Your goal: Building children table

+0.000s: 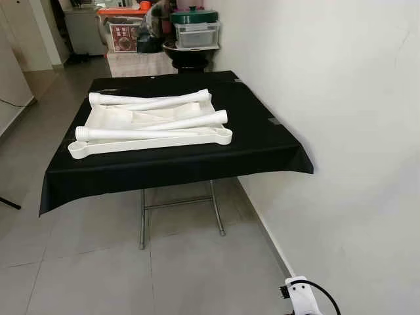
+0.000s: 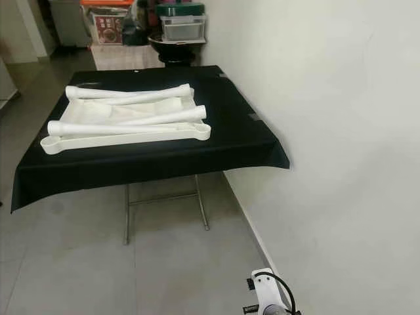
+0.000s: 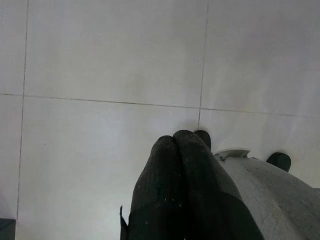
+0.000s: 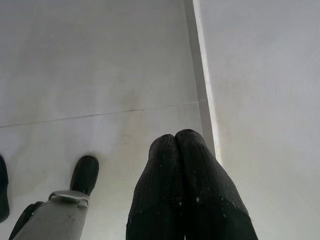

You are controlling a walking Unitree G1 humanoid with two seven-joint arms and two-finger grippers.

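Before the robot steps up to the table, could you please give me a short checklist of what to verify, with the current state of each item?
1. Parts present: white tabletop panel with four white legs lying loose on it, on the black-clothed table. Ok.
2. Legs attached: none upright or fitted. Not ok.
3. Left gripper free: fingers shut on nothing, pointing at the tiled floor. Ok.
4. Right gripper free: shut, empty, hanging beside the wall. Ok.
5. Within reach: the table stands well ahead across floor. Not ok.
6. Screws or fittings: cannot tell.
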